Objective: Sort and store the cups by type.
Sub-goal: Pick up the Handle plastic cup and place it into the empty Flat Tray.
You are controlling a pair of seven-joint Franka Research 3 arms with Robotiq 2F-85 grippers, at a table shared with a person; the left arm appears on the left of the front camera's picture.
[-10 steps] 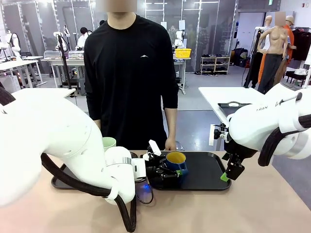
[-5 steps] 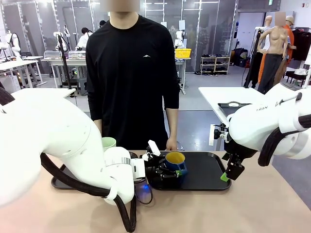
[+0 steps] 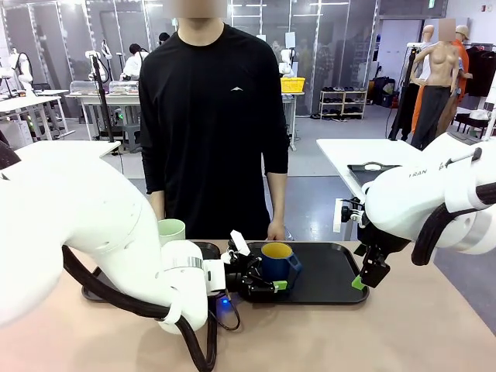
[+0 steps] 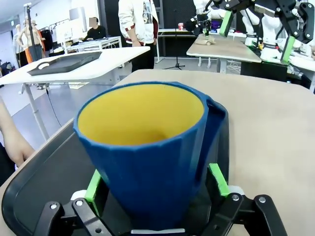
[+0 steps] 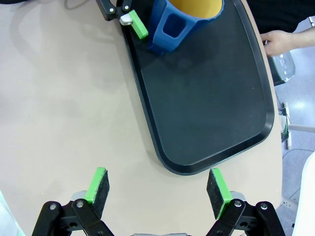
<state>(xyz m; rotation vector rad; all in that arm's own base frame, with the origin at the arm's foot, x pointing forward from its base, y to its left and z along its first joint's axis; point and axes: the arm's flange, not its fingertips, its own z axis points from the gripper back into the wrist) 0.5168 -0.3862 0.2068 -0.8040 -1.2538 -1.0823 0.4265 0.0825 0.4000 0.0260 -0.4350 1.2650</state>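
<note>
With the blue mug (image 4: 147, 157) standing upright on the black tray (image 5: 211, 98), I see my left gripper (image 4: 156, 184) spread open, green pads flanking its base (apparently not pressing), while my right gripper (image 5: 158, 192) hangs open over bare table (image 5: 64, 98).

Bright even overhead light, soft shadows, wrist views w/ wide-angle edge warp, bkgd slightly soft.
</note>
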